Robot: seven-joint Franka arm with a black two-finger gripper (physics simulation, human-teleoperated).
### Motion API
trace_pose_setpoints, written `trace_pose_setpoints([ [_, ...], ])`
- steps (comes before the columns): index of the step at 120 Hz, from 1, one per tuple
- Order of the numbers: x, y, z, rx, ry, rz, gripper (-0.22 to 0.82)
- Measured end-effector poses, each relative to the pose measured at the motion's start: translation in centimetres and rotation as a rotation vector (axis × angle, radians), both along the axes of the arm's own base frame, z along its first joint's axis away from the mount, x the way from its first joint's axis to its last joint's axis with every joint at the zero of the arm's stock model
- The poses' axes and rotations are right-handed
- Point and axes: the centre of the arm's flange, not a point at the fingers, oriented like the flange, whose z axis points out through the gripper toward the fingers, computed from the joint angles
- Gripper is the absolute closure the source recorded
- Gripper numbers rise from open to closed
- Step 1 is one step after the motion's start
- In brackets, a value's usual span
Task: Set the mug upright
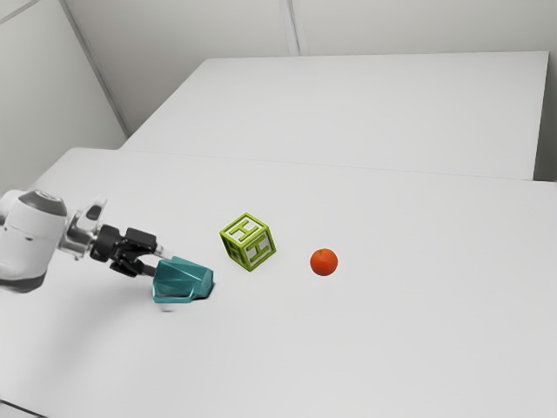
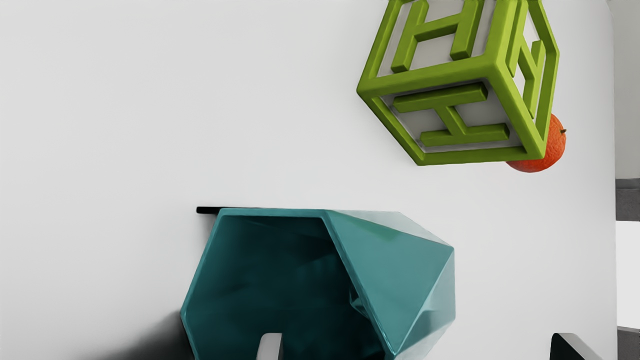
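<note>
In the exterior view the black gripper [image 1: 157,262] is at the open end of the teal mug [image 1: 184,279], which lies on its side on the table. Seen from the wrist, the mug's faceted body [image 2: 400,270] has its dark mouth facing the camera. The gripper [image 2: 417,347] stands open there, its fingers wide apart: one fingertip overlaps the mouth, the other is out beyond the mug's side. Neither view lets me tell how deep the first finger sits. The mug's lower part is cut off in the wrist view.
A green and white letter block [image 1: 248,242] stands close beside the mug, also large in the wrist view [image 2: 450,85]. An orange [image 1: 324,262] lies beyond the block on the white table [image 1: 392,348]. A second white surface [image 1: 365,104] is behind.
</note>
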Motion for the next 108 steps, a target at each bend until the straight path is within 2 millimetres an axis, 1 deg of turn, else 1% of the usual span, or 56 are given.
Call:
trace_pose_setpoints([
  [36, 0.2, -0.6, -1.9, -0.057, -0.093, -0.035, 0.04],
  [49, 0.2, -0.9, -2.3, -0.078, -0.126, -0.05, 0.04],
  [57, 0.3, -1.1, -2.3, -0.088, -0.146, -0.06, 0.07],
  [65, 0.3, -1.2, -2.5, -0.096, -0.162, -0.069, 0.13],
  [73, 0.3, -1.3, -2.5, -0.099, -0.178, -0.079, 0.21],
  [98, 0.3, -1.4, -2.5, -0.096, -0.218, -0.106, 0.53],
  [108, 0.3, -1.4, -2.4, -0.092, -0.231, -0.115, 0.63],
])
